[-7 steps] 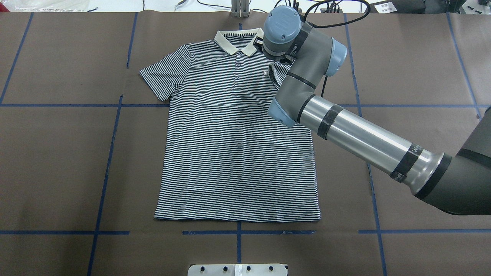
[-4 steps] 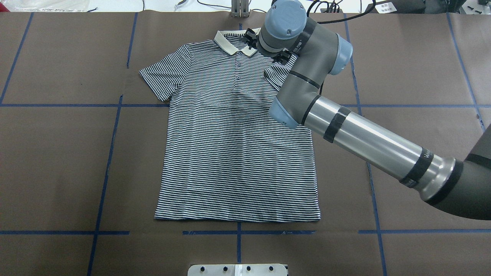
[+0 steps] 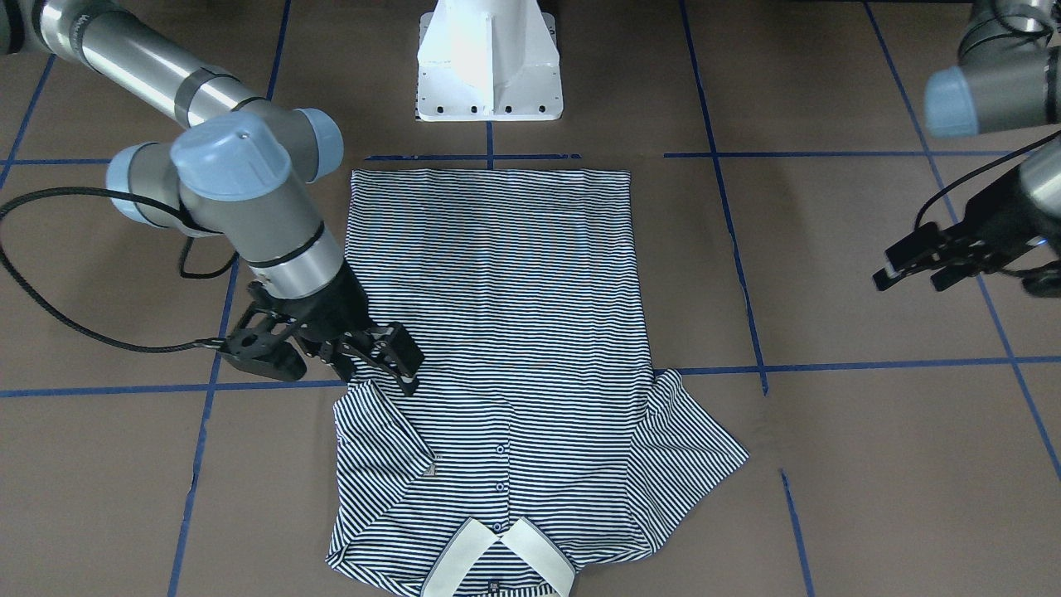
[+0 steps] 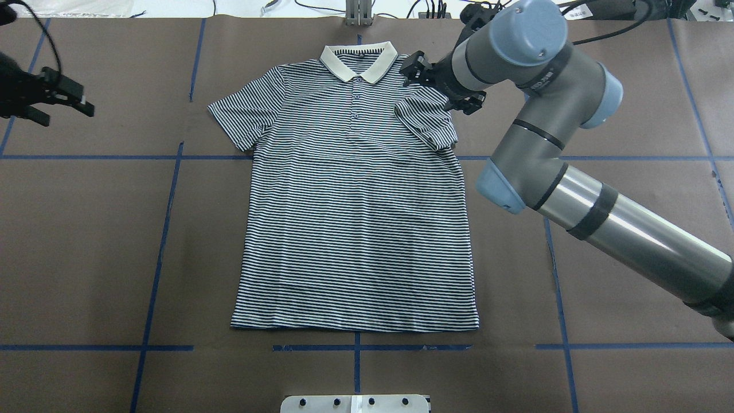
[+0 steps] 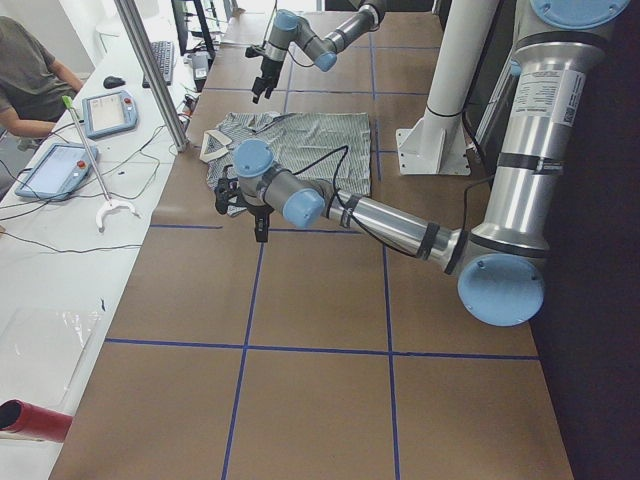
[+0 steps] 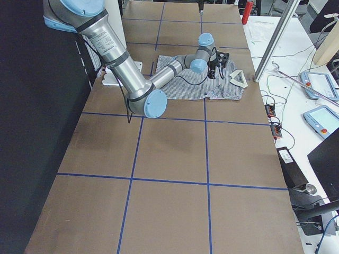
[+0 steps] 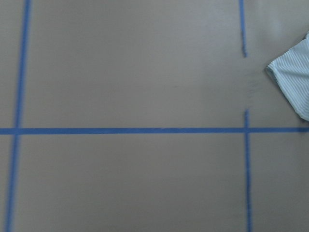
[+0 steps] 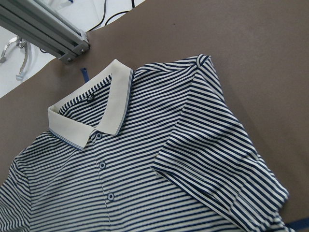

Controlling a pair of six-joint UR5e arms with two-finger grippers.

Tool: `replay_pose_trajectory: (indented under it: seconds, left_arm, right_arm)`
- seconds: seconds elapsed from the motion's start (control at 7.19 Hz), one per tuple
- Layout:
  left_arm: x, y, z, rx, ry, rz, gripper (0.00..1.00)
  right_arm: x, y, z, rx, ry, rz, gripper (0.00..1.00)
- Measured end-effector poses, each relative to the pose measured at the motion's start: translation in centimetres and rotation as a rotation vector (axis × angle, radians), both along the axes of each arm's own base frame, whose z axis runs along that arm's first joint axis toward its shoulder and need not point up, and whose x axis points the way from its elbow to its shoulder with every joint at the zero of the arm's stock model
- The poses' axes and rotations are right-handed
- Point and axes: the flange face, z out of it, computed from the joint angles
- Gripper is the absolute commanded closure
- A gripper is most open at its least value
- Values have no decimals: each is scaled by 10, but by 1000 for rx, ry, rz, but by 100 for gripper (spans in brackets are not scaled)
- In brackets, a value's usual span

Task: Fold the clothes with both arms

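The striped polo shirt (image 4: 355, 229) lies flat on the brown table, its cream collar (image 4: 358, 62) at the far edge. One sleeve (image 4: 427, 123) is folded inward over the chest; the right wrist view shows this fold (image 8: 217, 159) beside the collar. My right gripper (image 4: 444, 85) hovers just past that shoulder, open and empty, also seen in the front view (image 3: 331, 365). My left gripper (image 4: 60, 109) is open over bare table far to the left, well clear of the flat sleeve (image 4: 243, 115). In its wrist view only that sleeve's tip (image 7: 294, 82) shows.
The white pedestal base (image 3: 489, 62) stands at the shirt's hem side. Blue tape lines (image 4: 166, 201) grid the table. An aluminium post (image 4: 358, 11) rises just beyond the collar. A person (image 5: 30, 70) sits at a side bench with teach pendants (image 5: 105, 112).
The right arm has risen and its gripper has opened, uncovering the folded sleeve. The left gripper has come into view at the left edge.
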Motion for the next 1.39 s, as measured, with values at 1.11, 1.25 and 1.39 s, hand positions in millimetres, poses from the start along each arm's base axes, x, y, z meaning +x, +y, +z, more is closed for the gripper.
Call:
replay_pose_trajectory:
  seconds: [1.11, 1.25, 1.39]
  left_arm:
    - [203, -109, -6, 46, -111, -175, 30]
    - [207, -109, 0, 48, -125, -180, 34]
    - [212, -108, 5, 50, -139, -184, 36]
  right_arm:
    - [83, 53, 49, -34, -37, -41, 0]
    - [83, 53, 49, -34, -36, -41, 0]
    - [83, 53, 49, -34, -36, -40, 0]
